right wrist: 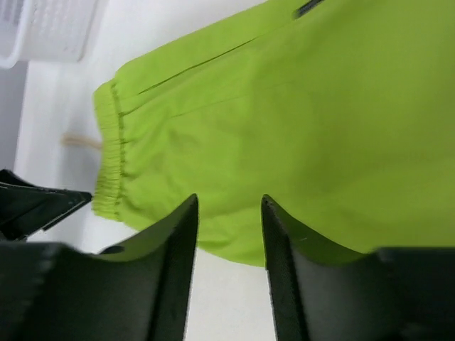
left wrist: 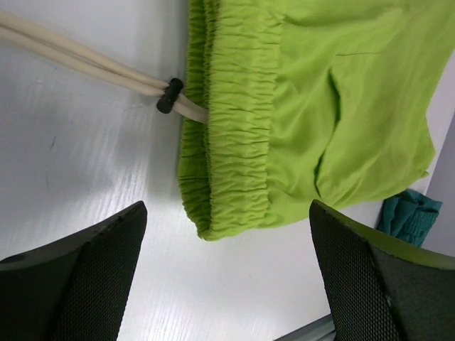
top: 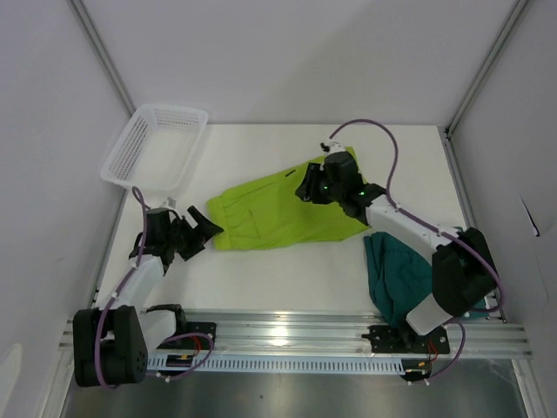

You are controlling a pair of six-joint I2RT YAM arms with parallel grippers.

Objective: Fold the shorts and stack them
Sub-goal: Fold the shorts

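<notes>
Left hand (left wrist: 227,207) is closest in its wrist view: fingers (left wrist: 92,270) spread wide, nothing between them. It hovers over bare counter (top: 287,279), just off the waistband end of the lime shorts (left wrist: 320,106). From above, the left hand (top: 196,233) sits just beside that waistband, not touching it as far as I can tell.

Lime shorts (top: 278,209) lie flat mid-counter, waistband to my left, legs to my right. A pale drawstring (left wrist: 85,60) with a black toggle (left wrist: 169,96) trails out of the waistband across the counter.

Right hand (top: 311,187) is over the far right part of the lime shorts. In its wrist view the right hand (right wrist: 227,206) shows a narrow gap, with lime fabric (right wrist: 298,121) below it and nothing pinched.

Teal shorts (top: 396,274) are bunched at the near right, partly under my right arm and apart from the lime pair.

White basket (top: 157,144) stands at the far left corner.
</notes>
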